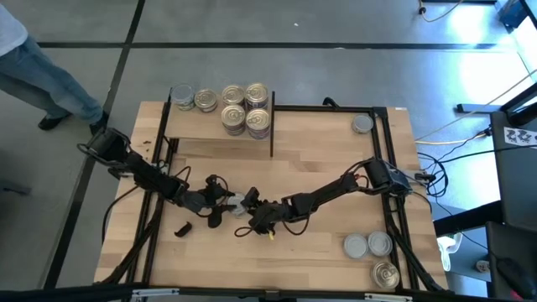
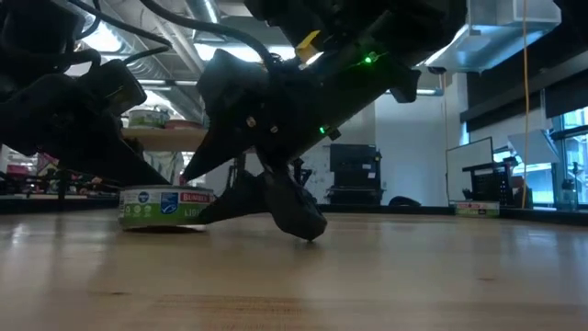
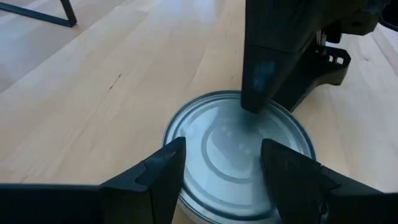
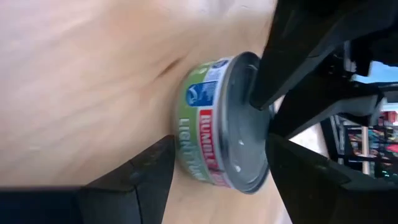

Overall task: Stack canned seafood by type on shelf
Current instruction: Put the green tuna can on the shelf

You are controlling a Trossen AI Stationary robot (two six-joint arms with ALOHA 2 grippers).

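Two grippers meet over one tin near the middle of your table. High view: your left gripper [image 1: 225,201] reaches in from the left, your right gripper [image 1: 256,210] from the right, and the silver-topped tin [image 1: 241,201] sits between them on the tabletop [image 1: 319,168]. On the shelf [image 1: 218,134] at the far left you have a row of tins [image 1: 183,95] plus two taller stacks of gold-topped tins [image 1: 246,107]. One lone silver tin [image 1: 362,124] rests at the far right corner. Three more tins [image 1: 369,247] cluster at the near right edge. A person's leg [image 1: 50,80] shows at the far left, off the table.

Low view: the tin, with a green and red label [image 2: 165,207], stands upright on the tabletop; dark arm parts loom over it and a finger [image 2: 299,216] touches down just right of it.

Left wrist view: your left fingers [image 3: 165,171] stand spread, straddling the tin's plain top [image 3: 236,155] without clamping it. A finger of the other arm [image 3: 267,62] presses on the lid's far part.

Right wrist view: your right fingers [image 4: 149,165] are parted too, one either side of the labelled tin [image 4: 217,130], not squeezing. The left gripper's dark fingers [image 4: 298,56] cross its lid.
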